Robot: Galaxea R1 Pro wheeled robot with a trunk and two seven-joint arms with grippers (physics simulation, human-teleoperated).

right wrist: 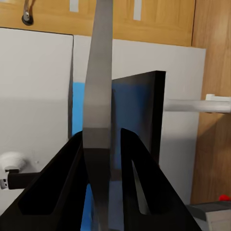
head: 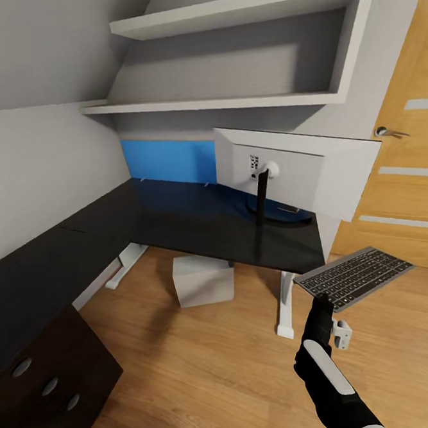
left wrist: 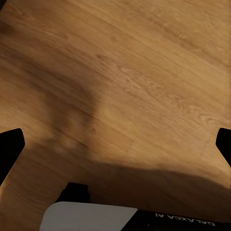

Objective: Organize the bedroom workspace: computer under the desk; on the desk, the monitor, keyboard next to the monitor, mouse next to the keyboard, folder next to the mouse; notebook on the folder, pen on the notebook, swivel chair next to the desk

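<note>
At lower right, the right gripper (head: 322, 300) pinches the keyboard (head: 355, 277) edge, closed on it, beside the desk (head: 195, 225). The left gripper (left wrist: 115, 144) seems spread wide over floor (left wrist: 144, 72).

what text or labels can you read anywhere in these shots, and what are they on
"GALAXEA AI", appearing upside down in the left wrist view, on the robot's dark body panel.
The port panel on the back of the monitor has small marks, too small to read.
The keyboard keys held in the right gripper are too blurred to read.
No other text shows.
</note>
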